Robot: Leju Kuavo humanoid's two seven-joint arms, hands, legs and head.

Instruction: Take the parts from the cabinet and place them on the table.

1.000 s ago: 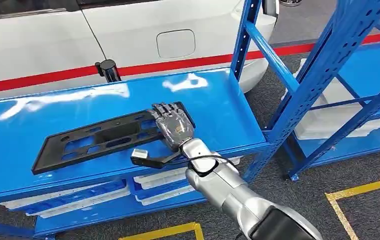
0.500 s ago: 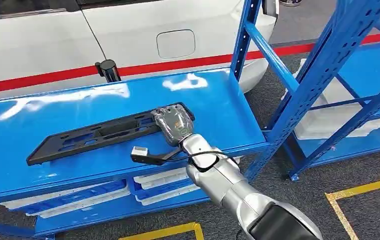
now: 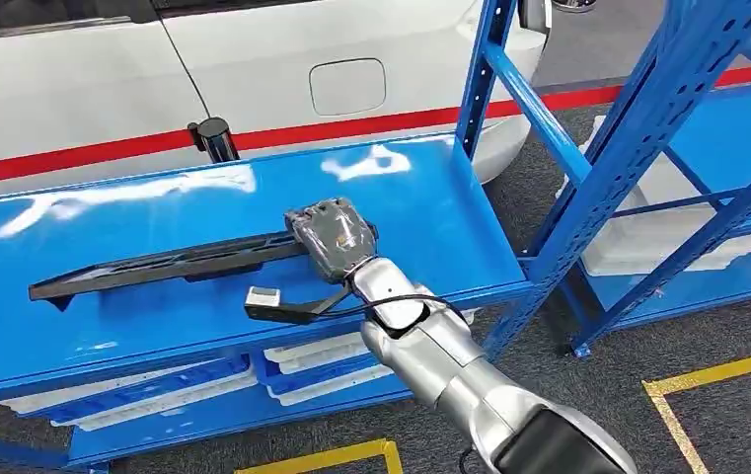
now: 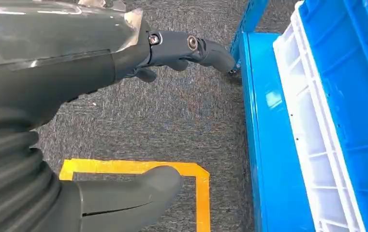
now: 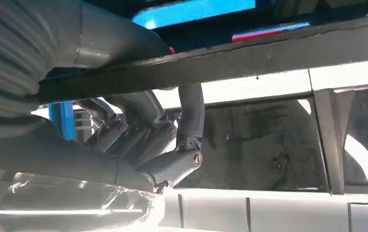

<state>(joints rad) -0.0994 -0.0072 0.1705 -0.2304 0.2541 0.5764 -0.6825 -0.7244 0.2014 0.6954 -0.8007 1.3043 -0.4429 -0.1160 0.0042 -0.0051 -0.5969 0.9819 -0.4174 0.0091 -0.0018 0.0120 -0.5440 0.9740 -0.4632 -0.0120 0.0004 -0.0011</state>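
Observation:
A long black plastic frame part [image 3: 164, 263] hangs tilted on edge just above the blue shelf [image 3: 430, 217] of the cabinet. My right hand [image 3: 332, 237] grips its right end, fingers curled over the top edge. Seen from the right wrist, the dark bar of the part [image 5: 249, 58] crosses above the fingers [image 5: 172, 145] wrapped around it. My left hand [image 4: 138, 53] hangs over grey carpet, its fingers apart and holding nothing.
A white car [image 3: 253, 69] stands right behind the cabinet. Blue uprights [image 3: 647, 118] rise at the shelf's right end. White and blue trays [image 3: 164, 390] lie on the lower shelf. Yellow tape [image 3: 707, 380] marks the carpet.
My right hand closed on the part's right end and lifted it, tipping the part from flat on the shelf up onto its edge. Its left end swung left.

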